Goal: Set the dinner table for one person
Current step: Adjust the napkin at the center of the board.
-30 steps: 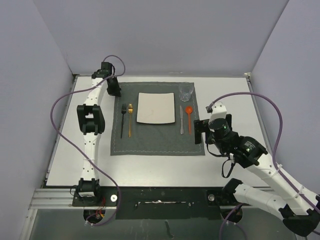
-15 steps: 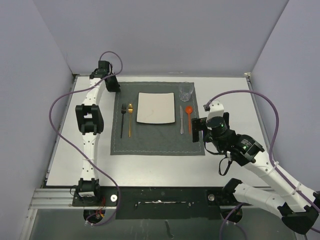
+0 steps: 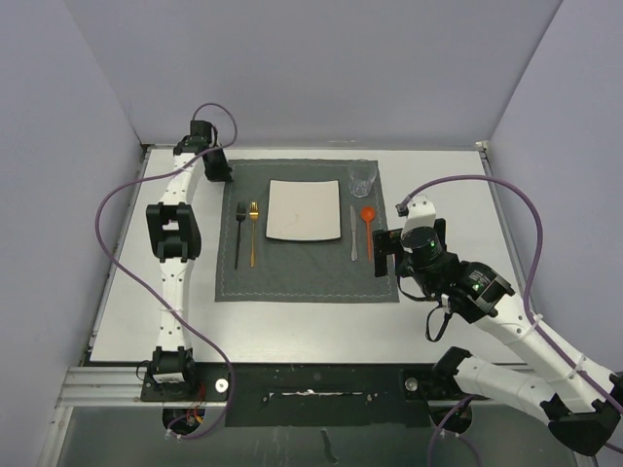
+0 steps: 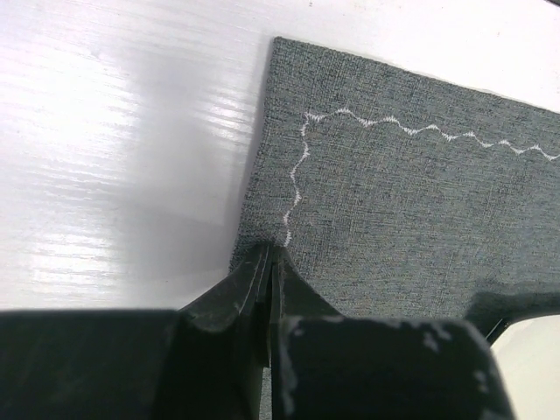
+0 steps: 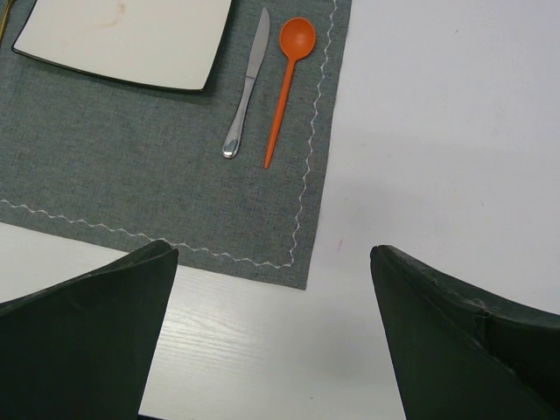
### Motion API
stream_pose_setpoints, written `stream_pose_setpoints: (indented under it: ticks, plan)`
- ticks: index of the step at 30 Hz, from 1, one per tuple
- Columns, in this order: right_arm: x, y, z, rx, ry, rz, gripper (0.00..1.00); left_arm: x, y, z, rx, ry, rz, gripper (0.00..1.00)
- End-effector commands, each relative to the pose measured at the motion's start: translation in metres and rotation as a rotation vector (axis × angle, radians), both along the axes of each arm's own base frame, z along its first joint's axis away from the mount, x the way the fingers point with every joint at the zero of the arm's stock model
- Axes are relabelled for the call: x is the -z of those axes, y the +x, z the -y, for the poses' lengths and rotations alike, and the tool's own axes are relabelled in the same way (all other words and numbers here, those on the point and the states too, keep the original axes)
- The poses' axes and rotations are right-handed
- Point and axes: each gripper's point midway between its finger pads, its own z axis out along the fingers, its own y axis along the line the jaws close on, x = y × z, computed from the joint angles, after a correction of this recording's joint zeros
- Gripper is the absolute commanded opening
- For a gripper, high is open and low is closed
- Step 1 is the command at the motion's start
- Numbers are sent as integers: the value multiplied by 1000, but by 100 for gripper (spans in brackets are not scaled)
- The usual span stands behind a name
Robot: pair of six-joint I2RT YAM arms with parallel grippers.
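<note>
Change in right arm: since a second ago the right tool [image 3: 385,253] has shifted a little toward the far left, closing on the near-right part of the mat; over the last half second it has hardly moved.
Change in left arm: the left tool [image 3: 216,167] has crept slightly toward the far-left corner of the mat.
Unchanged: the plate, cutlery and glass lie as they did before.
Task surface: the large flat white rectangular desk with a thin metal edge [image 3: 292,326] fills the middle of the overhead view and carries everything.
Mat: a dark grey square cloth placemat with white zigzag stitching [image 3: 292,277] lies flat at the centre of the desk.
Plate: a small white square plate [image 3: 304,210] sits on the far half of the placemat.
Left of plate: a black fork [image 3: 238,233] and a gold fork [image 3: 253,233] lie side by side.
Right of plate: a silver knife [image 3: 353,235], then an orange plastic spoon [image 3: 368,229], bowl end away from the arms.
Glass: a clear tumbler [image 3: 363,178] stands upright at the far-right corner of the placemat.
In the way: nothing sits between either tool and the placemat.
Left tool state: its jaws are pressed together on the placemat's left edge near the stitched corner [image 4: 269,254].
Right tool state: released, its fingers spread wide [image 5: 273,254] above the placemat's near-right corner.
Left arm pose: stretched far along the desk's left side.
Right arm pose: bent, wrist pointing left.
</note>
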Motion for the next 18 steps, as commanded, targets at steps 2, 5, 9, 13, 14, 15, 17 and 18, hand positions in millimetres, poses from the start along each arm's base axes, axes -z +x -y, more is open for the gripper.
stream_pose_setpoints:
  ticks: [2,5,9,13,14,15,17,18]
  plan:
    - [-10,2,-5,5,49,39,98,13,3,-17,-14,54,-4,0]
    - [-9,2,-5,4,49,35,98,16,1,-22,-23,57,-15,0]
    - [-10,2,-5,1,46,36,98,17,0,-26,-29,57,-20,0]
    - [-11,2,-6,2,49,37,98,18,2,-25,-24,46,-16,0]
    - [-11,2,-6,1,49,37,98,18,2,-23,-19,37,-13,0]
    - [-10,2,-6,0,49,36,98,17,3,-21,-12,27,-7,0]
    - [-11,1,-6,0,49,37,98,12,7,-15,8,5,17,0]
    - [-11,1,-6,-1,49,37,98,8,10,-11,24,-12,34,0]
